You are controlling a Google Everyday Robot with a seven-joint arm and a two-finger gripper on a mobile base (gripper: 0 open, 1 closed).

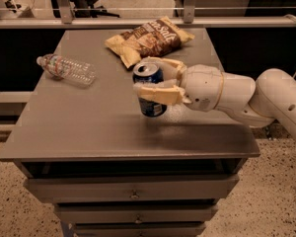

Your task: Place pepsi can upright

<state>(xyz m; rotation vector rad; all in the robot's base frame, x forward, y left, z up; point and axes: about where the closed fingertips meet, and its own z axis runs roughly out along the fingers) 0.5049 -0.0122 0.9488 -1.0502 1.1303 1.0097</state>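
Gripper [147, 78], cream, two-fingered, on my white arm [227, 92], comes in from the right, clamped around the small blue aluminium pepsi can [152, 107]. Can stands upright near the middle of the grey cabinet top [89, 127]; can't tell if its base touches. Crinkled yellow-brown chip bag [148, 38] sits just behind. Clear plastic water bottle [66, 69] lies on its side, far left.

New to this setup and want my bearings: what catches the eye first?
A white arm reaches in from the right, its gripper with fingers closed on the upright pepsi can near the middle of the grey table. Behind the can a crumpled chip bag lies toward the far edge, and a clear water bottle lies on its side at the far left.
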